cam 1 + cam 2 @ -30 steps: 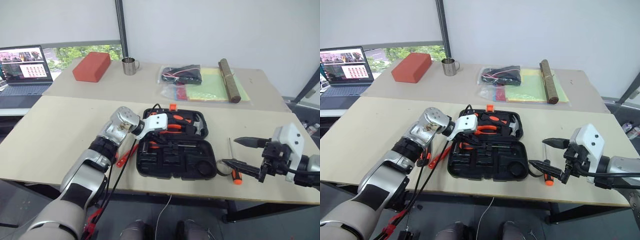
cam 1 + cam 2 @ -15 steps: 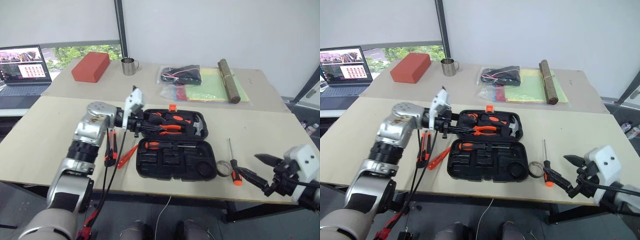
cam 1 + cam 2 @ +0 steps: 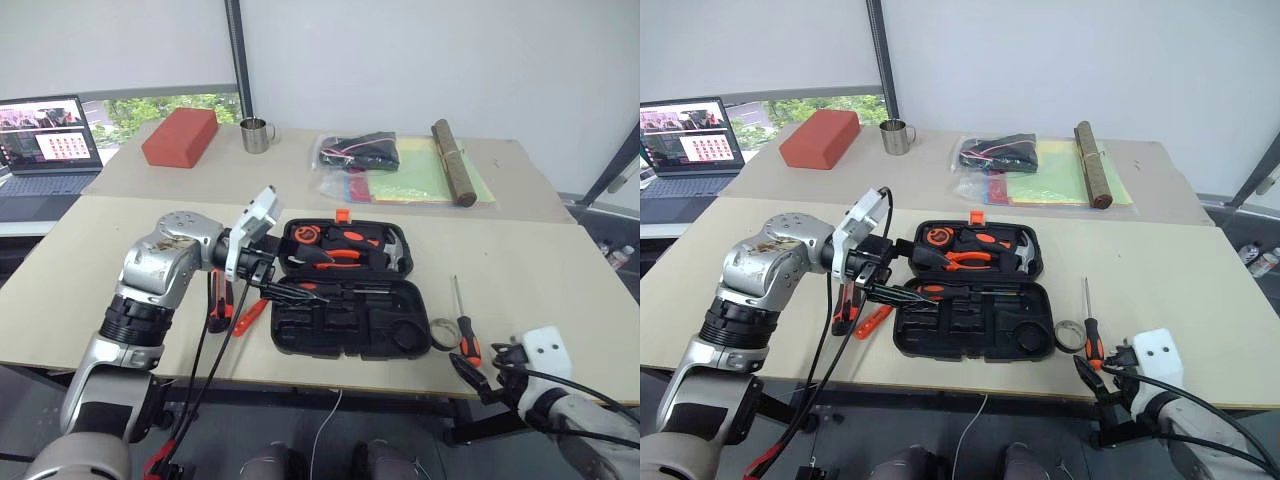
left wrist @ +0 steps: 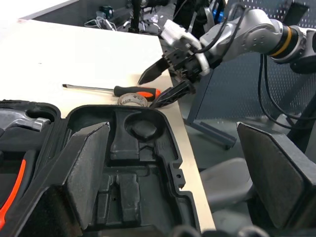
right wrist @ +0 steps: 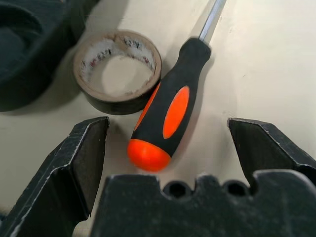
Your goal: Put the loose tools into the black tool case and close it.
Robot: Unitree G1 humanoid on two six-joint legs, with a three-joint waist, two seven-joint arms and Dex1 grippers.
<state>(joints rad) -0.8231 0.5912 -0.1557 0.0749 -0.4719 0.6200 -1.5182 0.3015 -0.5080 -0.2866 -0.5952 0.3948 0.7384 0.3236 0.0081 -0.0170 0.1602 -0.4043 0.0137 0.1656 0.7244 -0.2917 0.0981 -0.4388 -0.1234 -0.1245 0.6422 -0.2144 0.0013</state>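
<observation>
Right wrist view: screwdriver (image 5: pixel 170 116) lies between the wide-spread right gripper (image 5: pixel 173 148) fingers, tape roll (image 5: pixel 117 69) touching its left.

1. The left arm is bent across, its wrist turned so that the left gripper (image 3: pixel 283 283) is pointed to the right, fingers spread wide.
2. The right gripper (image 5: pixel 170 163) is held low, its fingers parted.
</observation>
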